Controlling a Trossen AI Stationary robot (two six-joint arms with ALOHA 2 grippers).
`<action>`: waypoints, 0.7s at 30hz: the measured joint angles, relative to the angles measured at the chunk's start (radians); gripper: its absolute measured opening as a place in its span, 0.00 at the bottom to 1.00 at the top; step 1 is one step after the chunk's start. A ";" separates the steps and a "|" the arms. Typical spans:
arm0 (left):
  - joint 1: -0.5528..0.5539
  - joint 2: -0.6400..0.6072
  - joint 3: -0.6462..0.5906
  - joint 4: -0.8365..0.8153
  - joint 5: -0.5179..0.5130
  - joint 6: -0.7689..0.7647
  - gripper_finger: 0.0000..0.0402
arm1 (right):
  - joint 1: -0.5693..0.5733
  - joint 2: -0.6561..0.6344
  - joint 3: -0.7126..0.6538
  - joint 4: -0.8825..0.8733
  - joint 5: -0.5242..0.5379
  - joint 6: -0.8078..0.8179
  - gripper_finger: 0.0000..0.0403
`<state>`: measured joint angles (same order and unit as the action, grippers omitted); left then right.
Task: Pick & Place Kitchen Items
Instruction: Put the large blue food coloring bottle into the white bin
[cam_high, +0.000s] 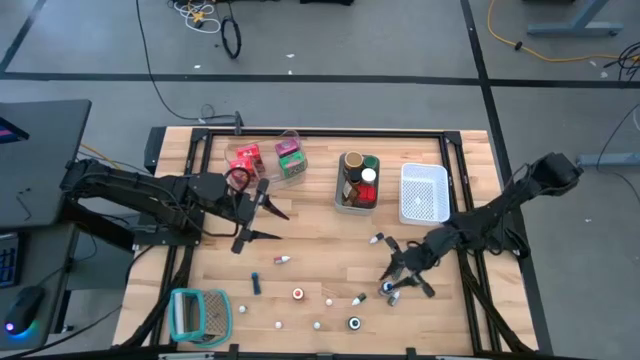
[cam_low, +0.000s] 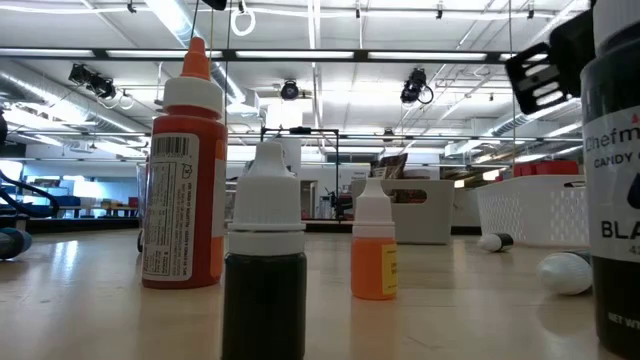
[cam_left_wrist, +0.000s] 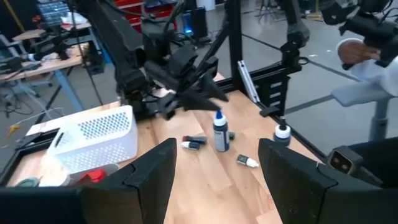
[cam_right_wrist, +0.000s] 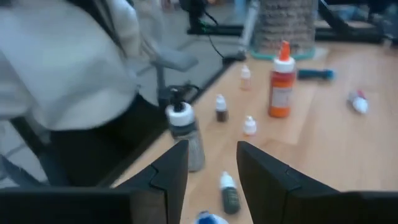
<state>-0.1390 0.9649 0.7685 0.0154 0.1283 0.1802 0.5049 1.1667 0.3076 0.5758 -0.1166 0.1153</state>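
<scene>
High view: the white basket (cam_high: 424, 193) served as the landmark. The right gripper (cam_high: 400, 276) sat on the near side of it, low over the desk (cam_high: 320, 255), directly above a small blue-capped bottle (cam_high: 388, 287). Its fingers were partly spread and straddled the bottle without closing on it. More kitchen items lay scattered along the near edge, well away from the basket: a red-capped bottle (cam_high: 298, 293), small white-capped dropper bottles and a black-capped jar (cam_high: 354, 322). The left gripper (cam_high: 262, 221) waited far to the basket's left, fingers wide apart and holding nothing.

Low view: an orange bottle (cam_low: 185, 175) stood upright, with a dark dropper bottle (cam_low: 264, 262) and a small orange dropper bottle (cam_low: 375, 240) near it. The basket was behind them, off to the right. The right gripper's fingers could be made out at the top right corner.

Left wrist view: its fingers (cam_left_wrist: 146, 180) stood wide and empty. The right arm hung over the blue-capped bottle (cam_left_wrist: 219, 130).

Right wrist view: the fingers (cam_right_wrist: 168, 177) were half open, with a blue cap (cam_right_wrist: 208, 218) between them at the edge.

Judgement: to grasp well, centre the bottle between the fingers, lower squarely, then close on the body below the cap so that it does not tip or roll.
</scene>
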 joint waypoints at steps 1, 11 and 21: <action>0.000 0.000 0.000 0.000 -0.011 0.000 0.59 | 0.006 0.002 -0.021 0.046 -0.008 0.001 0.36; 0.000 0.000 0.000 0.001 -0.103 0.008 0.59 | 0.019 0.024 -0.069 0.136 -0.015 0.000 0.36; 0.000 0.000 0.000 -0.012 -0.103 0.010 0.59 | 0.019 0.150 -0.069 0.201 -0.015 0.060 0.36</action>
<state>-0.1387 0.9649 0.7685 0.0039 0.0257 0.1902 0.5240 1.3164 0.2382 0.7768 -0.1318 0.1753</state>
